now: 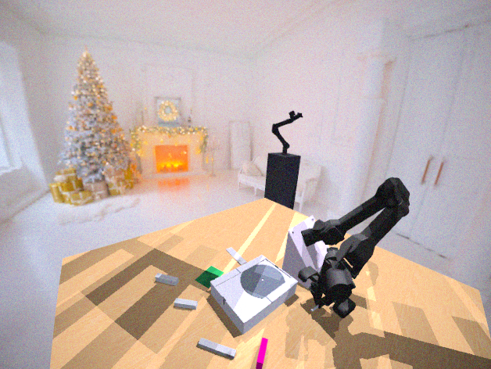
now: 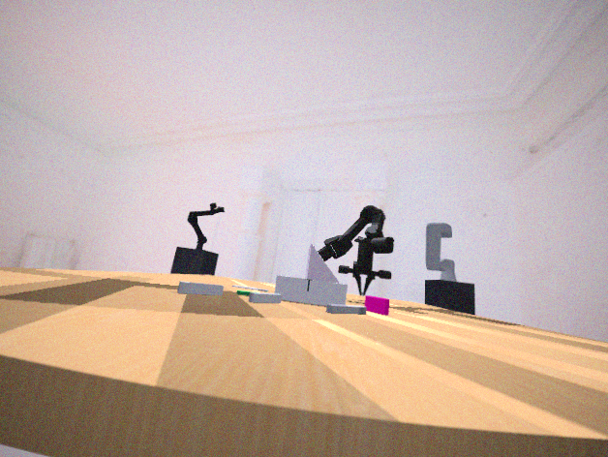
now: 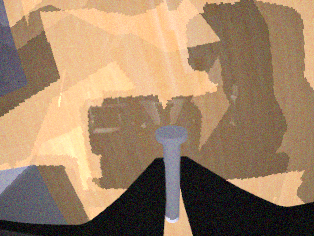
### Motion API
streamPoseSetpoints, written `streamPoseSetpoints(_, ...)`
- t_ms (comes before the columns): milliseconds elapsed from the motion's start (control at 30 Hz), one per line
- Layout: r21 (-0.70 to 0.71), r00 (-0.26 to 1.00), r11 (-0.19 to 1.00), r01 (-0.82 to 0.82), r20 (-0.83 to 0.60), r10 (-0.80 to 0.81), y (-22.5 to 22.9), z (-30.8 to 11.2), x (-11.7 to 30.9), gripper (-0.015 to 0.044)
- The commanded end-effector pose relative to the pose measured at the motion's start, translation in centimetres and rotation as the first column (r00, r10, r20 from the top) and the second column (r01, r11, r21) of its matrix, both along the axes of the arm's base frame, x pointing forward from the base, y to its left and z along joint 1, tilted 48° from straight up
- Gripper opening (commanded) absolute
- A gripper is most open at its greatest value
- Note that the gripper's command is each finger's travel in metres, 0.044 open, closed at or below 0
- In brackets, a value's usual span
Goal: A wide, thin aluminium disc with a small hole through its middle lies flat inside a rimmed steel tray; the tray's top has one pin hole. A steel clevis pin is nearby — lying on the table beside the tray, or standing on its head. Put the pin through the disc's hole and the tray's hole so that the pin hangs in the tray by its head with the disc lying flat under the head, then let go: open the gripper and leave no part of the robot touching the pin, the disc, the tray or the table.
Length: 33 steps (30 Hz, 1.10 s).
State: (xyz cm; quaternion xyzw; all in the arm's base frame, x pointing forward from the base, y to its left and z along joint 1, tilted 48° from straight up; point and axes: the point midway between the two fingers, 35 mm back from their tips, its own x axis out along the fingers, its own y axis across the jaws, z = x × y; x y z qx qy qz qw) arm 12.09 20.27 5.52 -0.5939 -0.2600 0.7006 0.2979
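Observation:
The steel clevis pin (image 3: 172, 185) (image 1: 314, 308) is between the fingertips of my gripper (image 3: 170, 165) (image 2: 362, 292), which is shut on its shank. The pin lies sideways, its head towards the top of the wrist view. The fingertips are low over the table, right of the tray; I cannot tell whether the pin touches the table. The rimmed steel tray (image 1: 238, 316) (image 2: 292, 289) stands on the table. The grey aluminium disc (image 1: 252, 283) lies flat inside it, a small light spot at its middle. The tray's pin hole cannot be made out separately.
A tall lilac wedge (image 1: 292, 253) (image 2: 319, 270) stands behind the tray, close to the arm. A magenta block (image 1: 262, 352) (image 2: 377, 305) is in front. A green square (image 1: 209, 276) and several grey bars, one a long bar (image 1: 216, 348), lie around the tray.

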Motion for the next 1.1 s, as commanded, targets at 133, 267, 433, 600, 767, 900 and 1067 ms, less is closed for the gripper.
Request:
streamPoseSetpoints(133, 0.009, 1.000, 1.000, -0.003, 0.010, 0.003, -1.6, 1.8, 0.4, 0.0000)
streamPoseSetpoints(267, 0.008, 1.000, 1.000, -0.003, 0.010, 0.003, -2.5, 2.6, 0.5, 0.0000)
streamPoseSetpoints(433, 0.008, 1.000, 1.000, -0.003, 0.010, 0.003, -3.1, 3.2, 0.6, 0.0000)
streamPoseSetpoints(600, -0.002, 1.000, 1.000, 0.016, -0.014, -0.016, -3.1, 3.0, 0.6, 0.0000)
streamPoseSetpoints(767, -0.028, 0.982, 0.992, 0.126, -0.135, -0.129, -3.1, 3.2, 0.6, 0.0000)
streamPoseSetpoints(900, -0.059, 0.948, 0.975, 0.212, -0.231, -0.220, -3.1, 3.3, 0.6, 0.0000)
streamPoseSetpoints(1067, -0.093, 0.903, 0.955, 0.283, -0.310, -0.298, -3.1, 3.5, 0.7, 0.0000)
